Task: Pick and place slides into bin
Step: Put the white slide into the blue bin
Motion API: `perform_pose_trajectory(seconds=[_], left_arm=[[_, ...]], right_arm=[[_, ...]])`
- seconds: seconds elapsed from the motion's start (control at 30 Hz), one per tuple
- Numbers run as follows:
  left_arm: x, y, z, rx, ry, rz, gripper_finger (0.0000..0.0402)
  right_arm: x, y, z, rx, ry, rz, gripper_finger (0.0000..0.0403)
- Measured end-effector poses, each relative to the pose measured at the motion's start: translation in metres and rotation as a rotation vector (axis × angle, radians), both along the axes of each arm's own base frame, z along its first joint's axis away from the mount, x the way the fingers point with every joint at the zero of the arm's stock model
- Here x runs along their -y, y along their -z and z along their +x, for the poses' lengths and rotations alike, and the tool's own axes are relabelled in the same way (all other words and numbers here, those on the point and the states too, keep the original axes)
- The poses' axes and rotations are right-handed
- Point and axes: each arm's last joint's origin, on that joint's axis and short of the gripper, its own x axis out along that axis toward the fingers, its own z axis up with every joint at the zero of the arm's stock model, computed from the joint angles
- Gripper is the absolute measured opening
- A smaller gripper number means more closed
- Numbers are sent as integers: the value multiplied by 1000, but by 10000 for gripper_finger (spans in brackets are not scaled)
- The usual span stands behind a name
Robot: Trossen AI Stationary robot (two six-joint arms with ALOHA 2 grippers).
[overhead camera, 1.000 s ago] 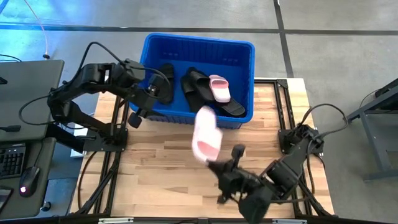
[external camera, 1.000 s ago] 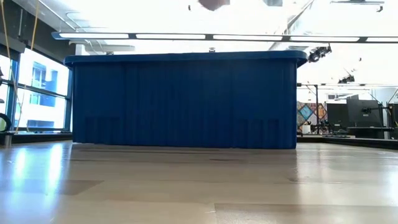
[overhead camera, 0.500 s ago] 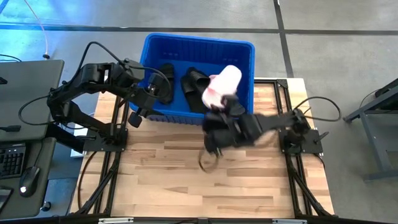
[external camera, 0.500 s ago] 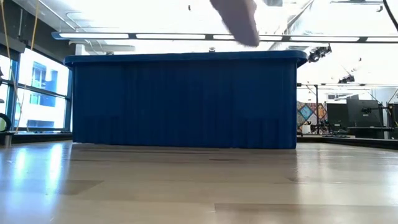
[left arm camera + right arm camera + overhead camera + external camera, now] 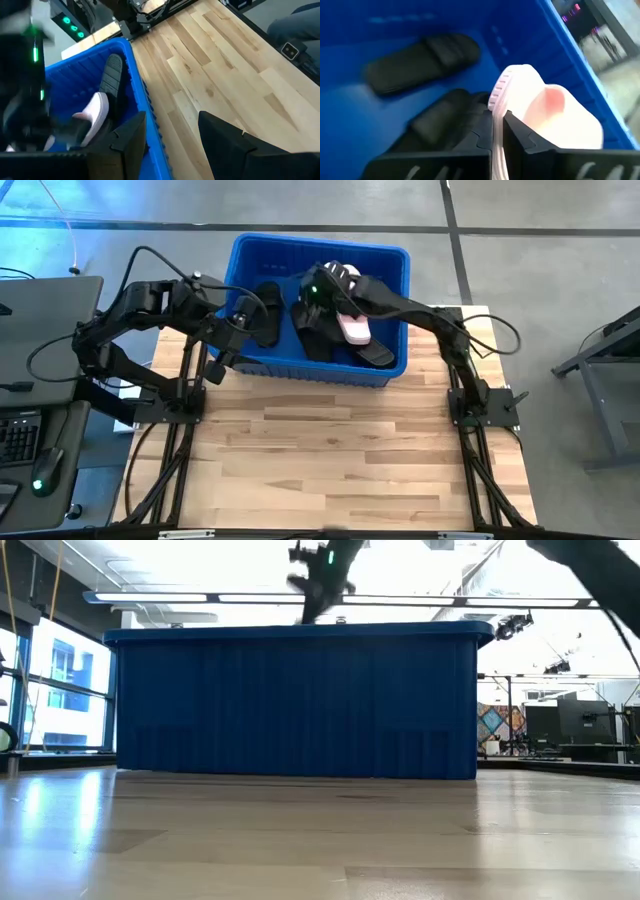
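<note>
The blue bin (image 5: pixel 320 246) stands at the table's far edge and fills the low view (image 5: pixel 300 700). In it lie black slides (image 5: pixel 266 310) (image 5: pixel 312 332) (image 5: pixel 376 352) and one pale pink slide (image 5: pixel 353 328). My right gripper (image 5: pixel 322 288) reaches over the bin's far part, shut on a second pale pink slide (image 5: pixel 341 275). It shows above the rim in the low view (image 5: pixel 320 570). My left gripper (image 5: pixel 224 356) is open at the bin's near left corner. In the left wrist view the bin's rim (image 5: pixel 139 85) runs between its fingers (image 5: pixel 172 150). My right gripper pinches the pink slide's sole by its edge (image 5: pixel 498 102) between its two fingers (image 5: pixel 476 134). The fingers point down into the bin. The slide stands on edge, its strap (image 5: pixel 560 117) bulging to one side, lifted above the black slides (image 5: pixel 445 120).
The wooden table top (image 5: pixel 330 450) spreads between the bin and the near edge. A keyboard and mouse (image 5: pixel 20 440) lie on a desk to the left. The arm frames (image 5: pixel 480 405) stand at the table's sides.
My right gripper has swung from over the middle of the table up and toward the far edge, over the bin's near rim, and now points down into the bin. The pink slide has travelled with it, lifted clear all the way.
</note>
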Motion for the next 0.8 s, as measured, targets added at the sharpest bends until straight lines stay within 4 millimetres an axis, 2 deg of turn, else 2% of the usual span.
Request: perform_pose_trajectory(seconds=[0.13, 0.27, 0.4, 0.5, 0.63, 0.8], left_arm=[[1, -2, -4, 8, 0, 11, 173], [1, 0, -5, -12, 1, 7, 173], [1, 3, -8, -61, -7, 3, 173], [2, 6, -10, -94, -16, -4, 173], [2, 6, -10, -101, -45, -36, 173], [2, 6, -10, -101, -57, -49, 173]], right_arm=[[44, 38, 14, 1, 50, 27, 0], [71, 79, 33, -16, -16, 47, 0], [91, 104, 41, 9, 0, 42, 6], [99, 113, 40, 28, -15, 111, 31], [108, 112, 35, 98, -42, 220, 87], [115, 110, 35, 136, -58, 203, 155]])
